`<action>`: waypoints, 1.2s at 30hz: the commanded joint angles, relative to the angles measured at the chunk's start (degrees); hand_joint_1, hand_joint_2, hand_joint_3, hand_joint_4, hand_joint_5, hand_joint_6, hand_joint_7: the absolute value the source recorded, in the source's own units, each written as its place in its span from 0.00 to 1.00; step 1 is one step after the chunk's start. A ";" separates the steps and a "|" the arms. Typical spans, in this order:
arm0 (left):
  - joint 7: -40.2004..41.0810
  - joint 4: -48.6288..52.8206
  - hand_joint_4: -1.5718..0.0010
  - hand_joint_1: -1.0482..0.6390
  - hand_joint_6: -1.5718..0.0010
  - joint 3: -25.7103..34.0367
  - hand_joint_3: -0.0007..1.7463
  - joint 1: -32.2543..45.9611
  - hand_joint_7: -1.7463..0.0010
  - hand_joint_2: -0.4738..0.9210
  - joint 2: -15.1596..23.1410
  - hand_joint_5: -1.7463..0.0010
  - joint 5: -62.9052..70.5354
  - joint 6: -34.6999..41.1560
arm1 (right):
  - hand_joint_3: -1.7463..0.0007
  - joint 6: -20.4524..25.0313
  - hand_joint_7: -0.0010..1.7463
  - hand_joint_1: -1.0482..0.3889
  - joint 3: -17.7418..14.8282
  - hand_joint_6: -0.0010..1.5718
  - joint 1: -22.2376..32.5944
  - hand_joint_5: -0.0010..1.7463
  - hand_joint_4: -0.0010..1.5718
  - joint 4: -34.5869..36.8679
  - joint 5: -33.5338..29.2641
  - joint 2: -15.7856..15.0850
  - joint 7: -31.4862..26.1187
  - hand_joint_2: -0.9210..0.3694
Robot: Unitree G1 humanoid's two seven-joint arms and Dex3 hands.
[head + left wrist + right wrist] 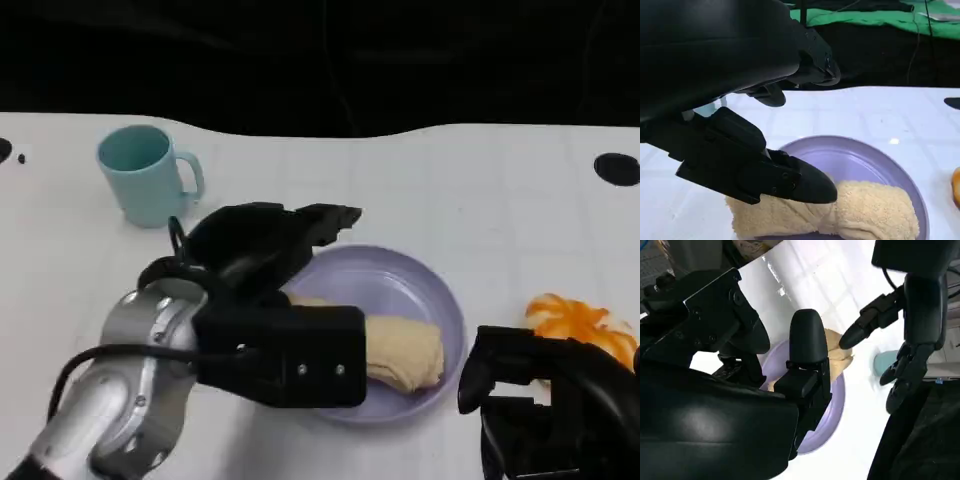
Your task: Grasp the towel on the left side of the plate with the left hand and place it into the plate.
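Beige terry cloth, rolled into a thick bundle, lies inside the lavender plate (430,290): this towel (405,352) rests on the plate's near half, its long axis running across the table from the robot's left to its right, one rounded end toward the right rim and the other end hidden under the left hand (265,250) in the head view. In the left wrist view the towel (875,212) stretches along the plate's (865,155) near rim, with a fold or knot near its middle.

The left hand hovers over the plate's left side. From the left wrist camera, one black finger (805,182) sits on top of the towel at its left part, while the upper fingers reach forward above the plate, apart from the cloth. The lower finger is not pinching the towel.

The right hand (545,390) is at the lower right above the white table (480,190), just beside the plate's right rim, holding nothing; its fingers are nearly closed.

A light blue mug (145,172) stands upright left of and behind the plate, its inside partly visible. An orange-and-white object (580,322) lies right of the plate.
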 commanded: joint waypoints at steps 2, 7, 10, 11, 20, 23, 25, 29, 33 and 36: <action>-2.65 -5.45 0.85 0.14 0.83 3.74 0.14 2.54 0.98 1.00 3.98 0.73 -1.28 -0.13 | 0.18 -0.55 0.92 0.79 -0.90 0.43 -0.32 1.00 0.52 0.20 0.26 -0.13 0.23 0.35; -3.78 -10.25 0.83 0.16 0.80 8.62 0.13 6.50 0.98 1.00 7.32 0.73 -4.54 -1.24 | 0.18 -0.57 0.92 0.78 -0.53 0.43 -0.39 1.00 0.52 0.12 -0.12 -0.19 0.16 0.35; -2.32 -12.19 0.79 0.17 0.78 11.79 0.12 9.90 0.97 1.00 8.57 0.73 -7.01 -3.37 | 0.18 -0.48 0.92 0.78 -0.51 0.43 -0.39 1.00 0.52 0.03 -0.01 -0.20 0.19 0.35; -1.92 -12.88 0.78 0.17 0.78 12.86 0.12 11.08 0.97 1.00 8.86 0.73 -7.84 -3.97 | 0.18 -0.59 0.92 0.78 -0.49 0.43 -0.35 1.00 0.52 0.01 -0.01 -0.24 0.26 0.35; 1.42 -16.55 0.46 0.41 0.48 25.73 0.07 22.60 0.92 1.00 1.35 0.73 -29.82 -7.31 | 0.18 -0.13 0.92 0.77 -0.05 0.43 -0.52 1.00 0.52 -0.46 -0.04 -0.05 -0.15 0.36; 1.87 -18.00 0.42 0.51 0.33 29.73 0.13 26.37 0.91 0.99 -3.12 0.57 -40.42 -5.76 | 0.18 0.18 0.92 0.78 0.21 0.43 -0.86 1.00 0.52 -0.46 -0.06 0.00 -0.31 0.36; 2.00 -19.31 0.41 0.54 0.26 31.48 0.36 29.01 0.88 0.87 -5.19 0.44 -45.86 -4.89 | 0.17 0.39 0.92 0.78 0.33 0.43 -1.04 1.00 0.52 -0.48 -0.06 0.04 -0.46 0.36; 3.99 -23.31 0.39 0.53 0.34 33.52 0.60 33.35 0.48 0.74 -8.54 0.25 -53.83 0.79 | 0.17 0.59 0.92 0.78 0.32 0.43 -1.20 1.00 0.52 -0.44 0.00 0.06 -0.66 0.36; 6.21 -29.57 0.41 0.51 0.41 35.51 0.65 38.06 0.29 0.72 -10.96 0.16 -65.49 11.31 | 0.17 0.20 0.93 0.79 0.19 0.43 -1.30 1.00 0.52 -0.15 0.17 -0.14 -0.29 0.36; 8.05 -32.53 0.43 0.51 0.47 37.18 0.63 41.61 0.20 0.76 -12.25 0.10 -73.73 16.83 | 0.17 0.30 0.93 0.79 -0.16 0.43 -1.45 1.00 0.52 -0.05 0.22 -0.32 -0.12 0.36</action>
